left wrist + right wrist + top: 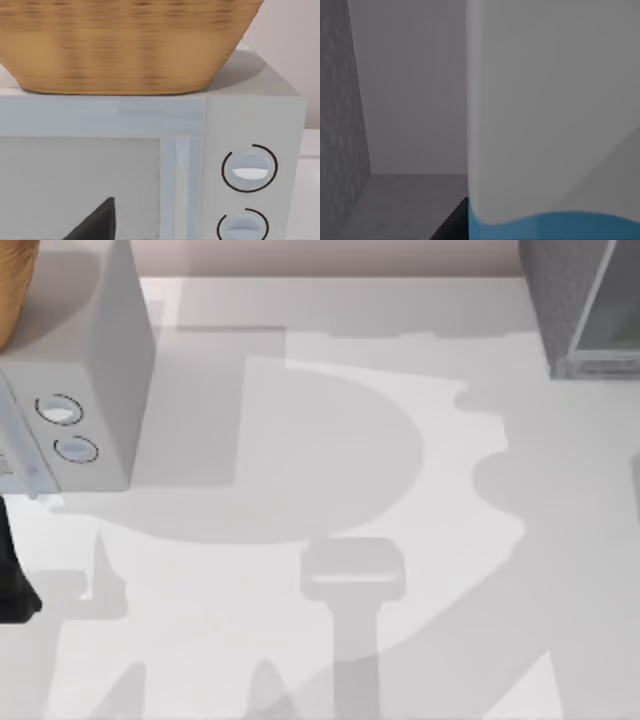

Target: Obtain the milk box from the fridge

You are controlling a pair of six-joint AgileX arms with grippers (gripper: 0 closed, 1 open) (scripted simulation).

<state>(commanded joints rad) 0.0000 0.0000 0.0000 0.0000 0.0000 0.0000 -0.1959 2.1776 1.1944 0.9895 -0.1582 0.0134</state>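
The fridge stands at the table's far right corner, dark grey and speckled, with a pale glassy front panel. The right wrist view looks into it: a speckled wall and a grey floor. The milk box is very close there, white above with a sky-blue band below. A dark part of my right gripper lies right against the box's edge. My left gripper hangs in front of the microwave door, and its dark arm shows at the table's left edge.
A light grey microwave with two round dials stands at the far left. A wicker basket rests on top of it. Arm shadows fall across the white tabletop.
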